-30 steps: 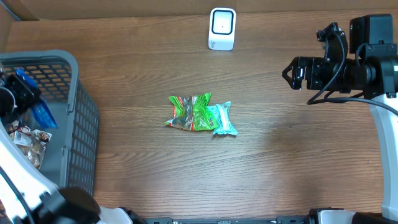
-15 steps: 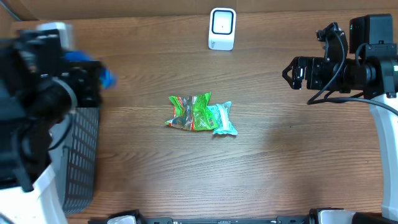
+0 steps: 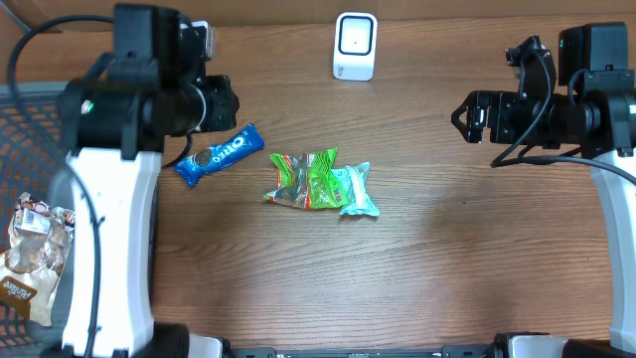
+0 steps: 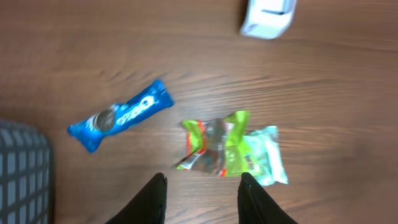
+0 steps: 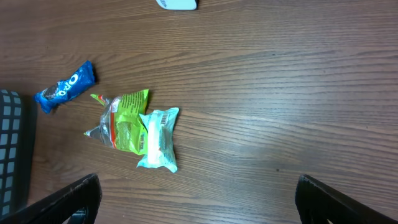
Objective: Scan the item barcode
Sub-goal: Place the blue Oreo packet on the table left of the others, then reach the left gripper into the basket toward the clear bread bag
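Blue Oreo pack (image 3: pixel 220 154): now flat on table (image 3: pixel 447 249), left of green bags (image 3: pixel 308 179) — a second ago held over the basket (image 4: pixel 22 168).
Left gripper (image 4: pixel 204 190): fingers parted, holding nothing, above the table.
Right gripper (image 5: pixel 199 202): spread wide, empty, well apart.
Meaning: pack released — likely needs a regrasp before scanner (image 3: pixel 355 46).
Clutter: bags near pack, not on scanner path.

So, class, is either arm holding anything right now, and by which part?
Nothing is held. The left gripper is open and empty; the Oreo packet lies loose on the table. The right gripper is open, empty.
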`<state>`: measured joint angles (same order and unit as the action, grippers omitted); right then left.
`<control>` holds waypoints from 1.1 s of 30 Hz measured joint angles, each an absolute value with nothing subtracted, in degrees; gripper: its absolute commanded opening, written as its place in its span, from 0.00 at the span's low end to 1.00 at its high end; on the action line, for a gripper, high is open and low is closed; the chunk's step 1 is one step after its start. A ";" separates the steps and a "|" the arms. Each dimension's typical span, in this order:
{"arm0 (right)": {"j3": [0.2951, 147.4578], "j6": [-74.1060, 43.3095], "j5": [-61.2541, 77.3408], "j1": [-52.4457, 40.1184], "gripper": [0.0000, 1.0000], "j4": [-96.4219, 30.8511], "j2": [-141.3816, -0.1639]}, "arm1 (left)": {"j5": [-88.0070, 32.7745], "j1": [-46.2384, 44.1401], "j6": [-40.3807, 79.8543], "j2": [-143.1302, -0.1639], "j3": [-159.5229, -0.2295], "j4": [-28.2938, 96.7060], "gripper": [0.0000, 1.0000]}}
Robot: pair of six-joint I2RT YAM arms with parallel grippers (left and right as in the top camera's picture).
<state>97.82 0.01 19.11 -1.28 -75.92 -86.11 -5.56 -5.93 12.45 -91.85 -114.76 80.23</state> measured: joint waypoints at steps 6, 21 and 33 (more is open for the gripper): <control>97.82 0.05 19.11 -1.28 1.00 -76.49 -86.11 | 1.83 -5.58 18.06 -96.62 -114.39 81.62 0.47; 97.82 -0.01 19.09 -1.26 1.00 -76.18 -86.11 | 12.99 9.89 15.51 -81.80 -114.43 84.60 0.95; 97.82 0.01 19.11 -1.28 1.00 -75.09 -86.11 | 22.37 28.14 11.79 -85.93 -108.42 84.49 1.00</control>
<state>97.82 0.01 19.11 -1.28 -75.09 -86.11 22.37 28.14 11.79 -85.93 -108.42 84.49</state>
